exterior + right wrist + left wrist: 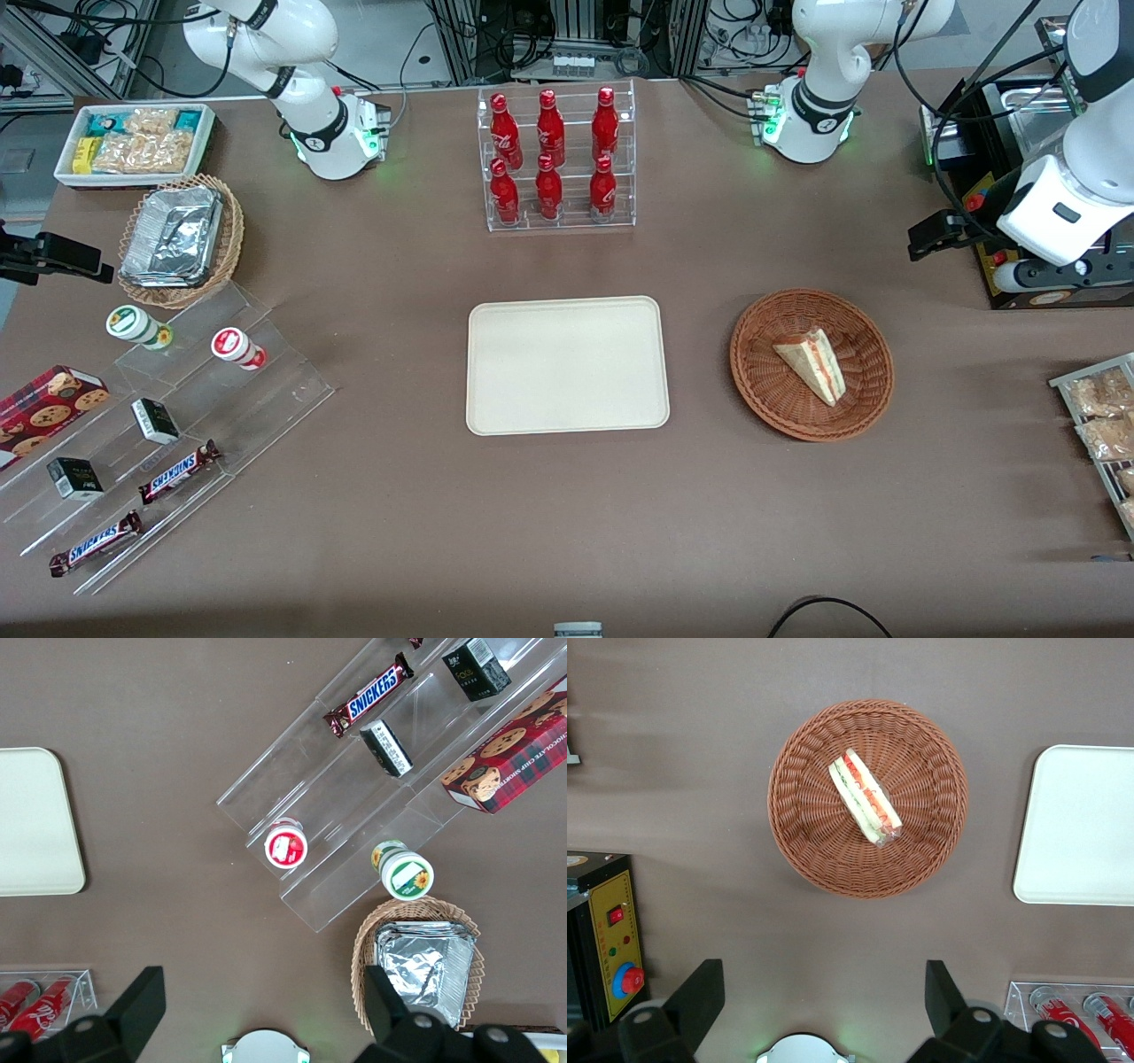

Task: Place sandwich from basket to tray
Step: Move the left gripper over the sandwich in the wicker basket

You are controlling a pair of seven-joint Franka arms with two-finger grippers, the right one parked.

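The sandwich [813, 363], a pale wedge with pink-red and green filling, lies in the reddish-brown wicker basket [760, 383]. The cream tray [567, 365] lies flat beside the basket, toward the parked arm's end, with nothing on it. My gripper [939, 236] hangs high above the table, over the bare cloth between the basket and its arm's base. In the left wrist view the gripper [822, 997] is open wide and empty, with the basket [806, 842], the sandwich [865, 797] and a part of the tray [1081, 828] well below it.
A clear rack of red bottles [555, 159] stands farther from the camera than the tray. A black box with a yellow panel and a red button [607, 943] sits at the working arm's end. Snack shelves [151, 443], a tan basket with foil containers [177, 239] and a white bin [133, 142] lie toward the parked arm's end.
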